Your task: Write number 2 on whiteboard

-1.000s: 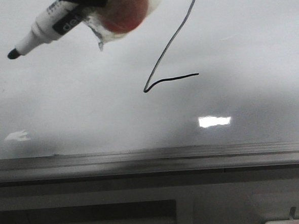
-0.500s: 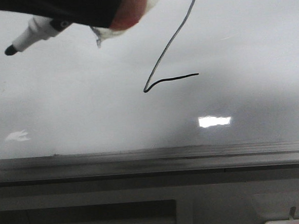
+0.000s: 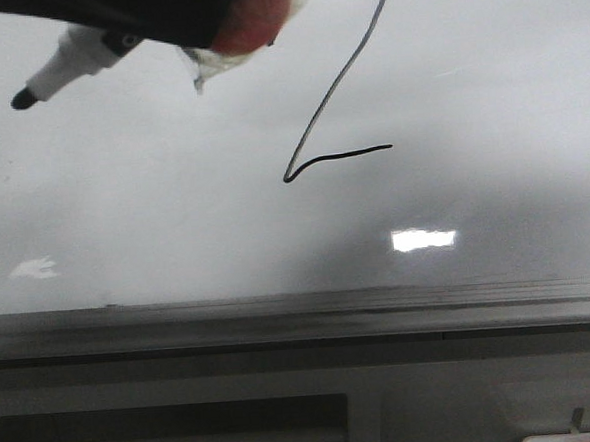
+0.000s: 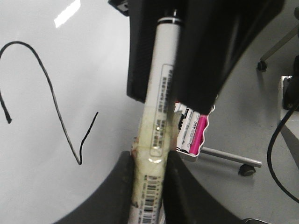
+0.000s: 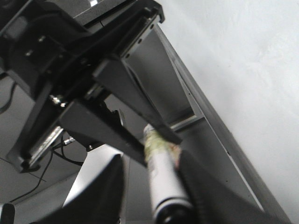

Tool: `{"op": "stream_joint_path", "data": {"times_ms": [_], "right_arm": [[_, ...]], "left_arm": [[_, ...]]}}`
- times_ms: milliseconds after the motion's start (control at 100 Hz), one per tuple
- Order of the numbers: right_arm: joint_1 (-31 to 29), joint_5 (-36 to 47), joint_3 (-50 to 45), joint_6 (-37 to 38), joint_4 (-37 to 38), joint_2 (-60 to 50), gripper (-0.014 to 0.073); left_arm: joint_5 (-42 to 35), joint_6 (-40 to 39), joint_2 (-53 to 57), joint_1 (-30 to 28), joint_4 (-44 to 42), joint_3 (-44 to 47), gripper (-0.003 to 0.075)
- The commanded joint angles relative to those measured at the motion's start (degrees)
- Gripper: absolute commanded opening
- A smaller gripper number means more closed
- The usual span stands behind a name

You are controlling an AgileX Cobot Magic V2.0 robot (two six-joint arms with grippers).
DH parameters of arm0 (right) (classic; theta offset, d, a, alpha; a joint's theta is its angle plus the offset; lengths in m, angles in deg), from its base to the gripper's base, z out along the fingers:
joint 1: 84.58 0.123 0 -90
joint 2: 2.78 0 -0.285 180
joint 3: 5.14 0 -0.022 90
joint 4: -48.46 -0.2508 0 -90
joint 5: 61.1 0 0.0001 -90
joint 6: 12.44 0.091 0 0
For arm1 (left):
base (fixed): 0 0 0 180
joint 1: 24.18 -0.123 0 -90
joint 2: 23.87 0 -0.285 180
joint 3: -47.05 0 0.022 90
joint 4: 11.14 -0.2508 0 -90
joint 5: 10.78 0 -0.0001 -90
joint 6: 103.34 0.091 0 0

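While the number 2 [image 3: 336, 98] sits drawn on the whiteboard [image 3: 154, 210], the left gripper [image 4: 148, 172] clamps a marker [image 4: 159, 112], apparently clear of the surface.

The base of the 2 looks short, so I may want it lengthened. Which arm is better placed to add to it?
Left, probably. Its gripper holds a marker uncapped beside the 2 on the whiteboard. The right gripper is at the same marker, but faces the left one.

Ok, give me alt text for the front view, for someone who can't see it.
A thin black number 2, its top cut off by the frame, is drawn on a glossy whiteboard above a grey ledge. At upper left, a white marker with a black tip points down-left, off the line.
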Motion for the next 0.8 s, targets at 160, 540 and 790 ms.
{"op": "stream_joint_path", "data": {"times_ms": [160,540,790], "right_arm": [[-3.3,6.5,1.8,2.9,-3.8,-3.0,0.0488],[-13.2,7.6,1.7,7.3,0.1,-13.1,0.0488],[-13.3,9.1,1.7,9.0,0.8,-14.4,0.0488]], "left_arm": [[-4.3,-5.4,1.1,-0.3,-0.1,-1.8,-0.0020],[-25.1,-15.9,3.3,-11.4,0.2,4.8,-0.0020],[-30.8,-15.9,3.3,-19.2,7.3,8.0,-0.0020]]}}
